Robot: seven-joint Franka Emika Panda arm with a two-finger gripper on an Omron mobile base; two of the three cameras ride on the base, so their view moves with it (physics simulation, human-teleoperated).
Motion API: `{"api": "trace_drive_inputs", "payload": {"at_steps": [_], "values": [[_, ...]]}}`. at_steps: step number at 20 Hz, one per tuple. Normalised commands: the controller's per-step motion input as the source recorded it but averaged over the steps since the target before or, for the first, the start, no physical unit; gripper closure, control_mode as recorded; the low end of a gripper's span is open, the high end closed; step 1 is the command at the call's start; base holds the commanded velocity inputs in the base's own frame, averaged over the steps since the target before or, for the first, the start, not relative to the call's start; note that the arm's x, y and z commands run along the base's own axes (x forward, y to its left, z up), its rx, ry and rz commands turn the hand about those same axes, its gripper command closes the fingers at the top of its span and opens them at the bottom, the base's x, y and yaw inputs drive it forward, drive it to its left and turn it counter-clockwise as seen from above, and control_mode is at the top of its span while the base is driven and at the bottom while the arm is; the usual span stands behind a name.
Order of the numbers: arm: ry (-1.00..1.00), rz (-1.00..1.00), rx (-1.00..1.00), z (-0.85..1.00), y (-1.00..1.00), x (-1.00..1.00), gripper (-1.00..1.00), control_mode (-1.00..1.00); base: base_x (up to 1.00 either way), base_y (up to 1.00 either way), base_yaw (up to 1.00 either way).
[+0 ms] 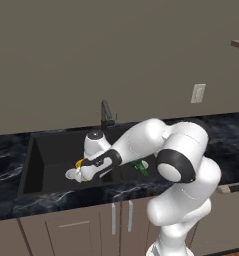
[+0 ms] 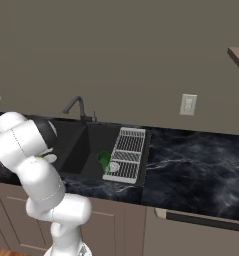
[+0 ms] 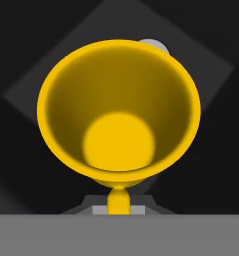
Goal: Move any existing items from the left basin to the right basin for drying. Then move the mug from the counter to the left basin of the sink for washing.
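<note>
My gripper [image 3: 119,205] is shut on the yellow mug [image 3: 119,112], pinching a part of it at its near side. The hand view looks straight into the mug's open mouth. Beneath it lies the dark floor of the left basin [image 3: 21,60], and the silver drain [image 3: 156,46] peeks out behind the mug's rim. In the left base view the gripper [image 1: 77,173] hangs low inside the left basin [image 1: 51,150], with a sliver of the mug [image 1: 79,163] showing beside it. The green bottle [image 2: 104,160] lies in the right basin next to the grey wire rack [image 2: 127,152].
The dark faucet [image 1: 106,114] stands behind the sink. Black marble counter [image 2: 191,160] runs to the right of the sink and along its front edge [image 1: 66,197]. My own arm spans the sink's right part in the left base view.
</note>
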Motion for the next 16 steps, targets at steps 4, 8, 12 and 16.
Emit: {"api": "trace_drive_inputs", "payload": {"at_steps": [4,8,12,16], "values": [[0.00,0.00,0.00,-0.17,0.00,0.10,1.00,-1.00,0.00,0.00,0.00],[0.00,0.00,0.00,-0.20,0.00,0.12,1.00,-1.00,0.00,0.00,0.00],[0.00,0.00,0.00,-0.16,0.00,0.13,1.00,-1.00,0.00,0.00,0.00],[0.01,0.00,0.00,-0.12,0.00,0.19,1.00,-1.00,0.00,0.00,0.00]]}}
